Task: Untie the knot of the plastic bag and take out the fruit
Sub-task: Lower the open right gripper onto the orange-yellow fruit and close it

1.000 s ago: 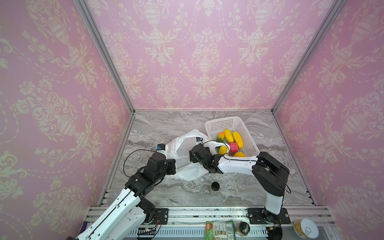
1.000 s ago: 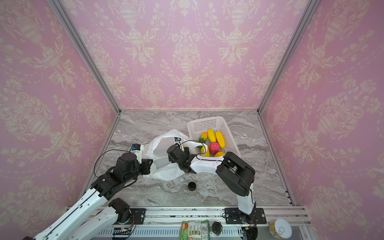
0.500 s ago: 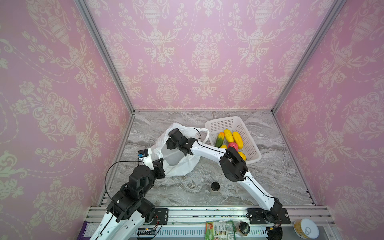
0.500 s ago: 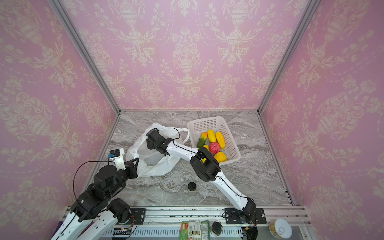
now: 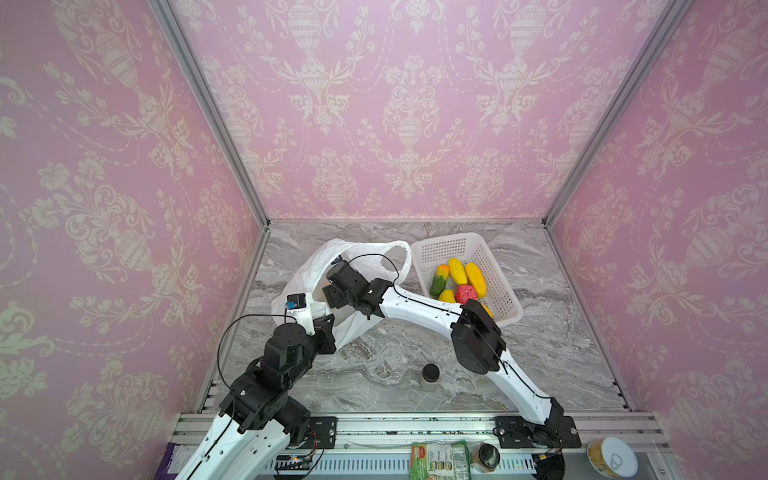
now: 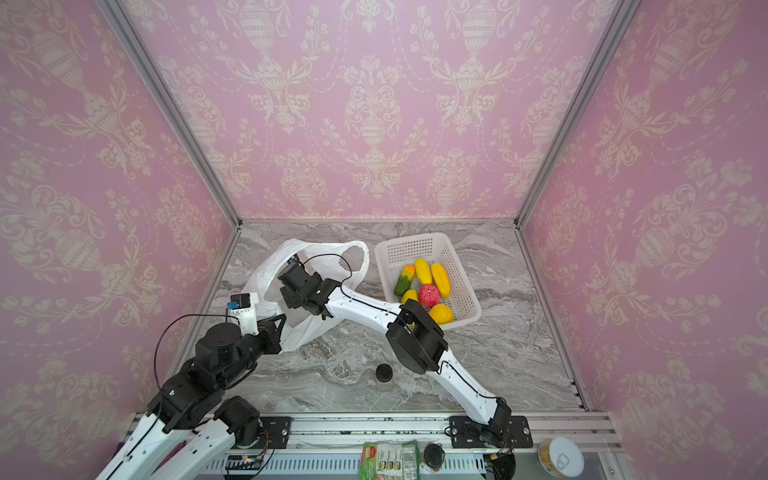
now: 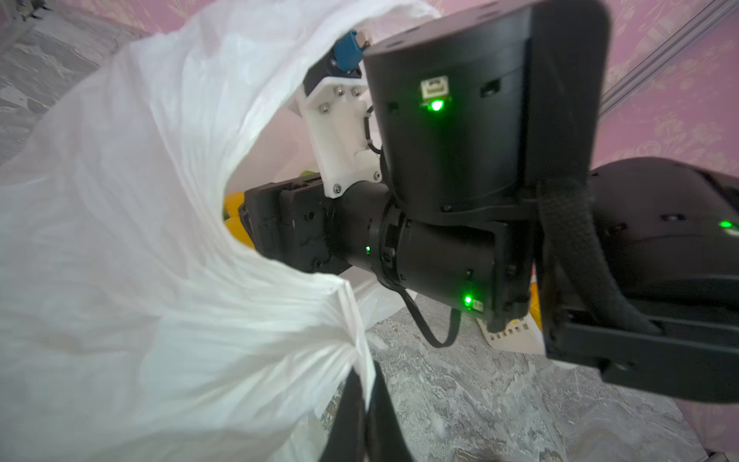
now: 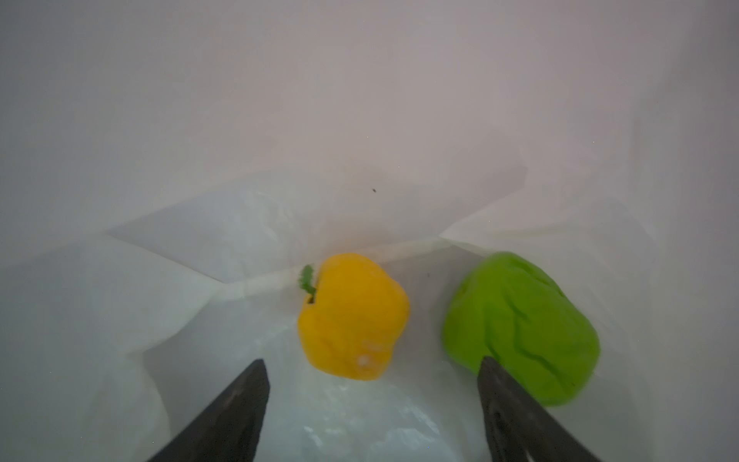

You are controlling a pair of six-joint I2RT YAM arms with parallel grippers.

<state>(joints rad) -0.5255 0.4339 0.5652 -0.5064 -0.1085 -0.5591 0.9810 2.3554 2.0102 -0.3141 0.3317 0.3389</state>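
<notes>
- The left arm (image 5: 286, 353) rises from the front rail on the near side of the plastic bag (image 5: 303, 282), with its elbow folded and its wrist angled up toward the bag's near rim.
- The left pincer (image 7: 364, 404) is clenched on a pleated fold of that rim, the film nipped between its fingers.
- A small dark-lidded jar (image 5: 430, 372) stands on the worktop (image 5: 561, 353) nearer than the bag and well apart from it, between the two arms.
- The right arm (image 5: 424, 309) has its elbow raised to the near right of the bag, and its forearm stretches low and leftward into the bag's mouth.
- The right pincer (image 8: 372, 408) is inside the bag, released, its fingers spread wide and gripping nothing.
- A yellow fruit (image 8: 352, 316) lies just beyond the gap between the fingers.
- One fingertip overlaps the near edge of a lumpy green fruit (image 8: 520, 320); whether they touch cannot be told.
- The bag lies slumped with its mouth gaping rightward, and one handle loop (image 5: 401, 259) hangs free at its far right.
- A white basket (image 5: 449, 241) sits just right of the bag, close to that loop, and holds more fruit (image 5: 465, 293).
- Bare worktop lies in front of the bag around the jar, and beyond the bag up to the back wall.
- The bag's left side lies close to the foot of the left wall.
</notes>
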